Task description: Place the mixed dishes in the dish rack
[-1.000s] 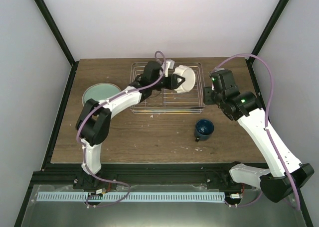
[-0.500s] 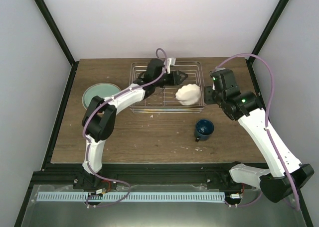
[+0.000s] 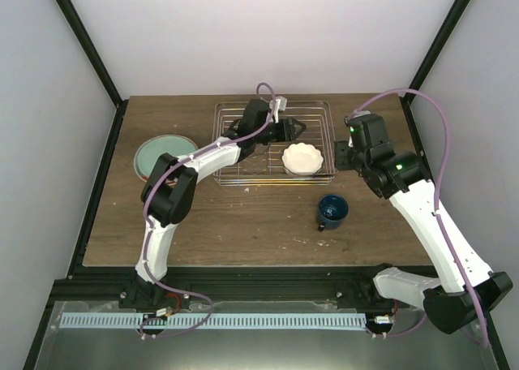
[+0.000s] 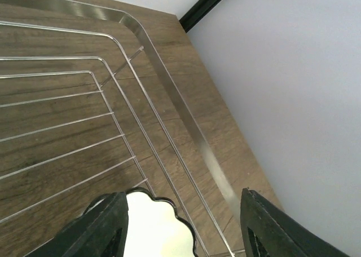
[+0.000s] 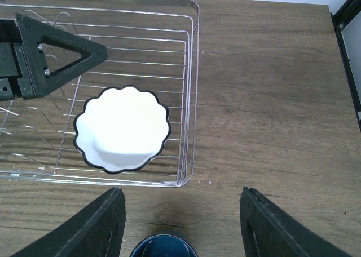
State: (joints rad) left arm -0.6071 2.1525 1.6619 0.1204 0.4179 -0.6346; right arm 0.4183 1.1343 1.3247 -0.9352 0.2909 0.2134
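White scalloped dish (image 5: 122, 129) lies in rack's (image 3: 268, 180) right end; left gripper (image 4: 183, 198) open, empty, on its far side; right gripper (image 5: 180, 196) open, empty, beside rack.

Dark wood-grain worktop (image 3: 243, 224) under the left claw (image 3: 298, 127), evenly and softly lit. Past the claw, a plain white wall (image 3: 268, 37), with more white on either side and black frame posts (image 3: 85, 41) running up the corners. Behind the claw, a black beam runs along the worktop's near edge.

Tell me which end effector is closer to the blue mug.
Right. The right end effector hovers just beyond the mug, beside the right end of the rack; the left end effector is farther off, over the rack beyond the white dish.
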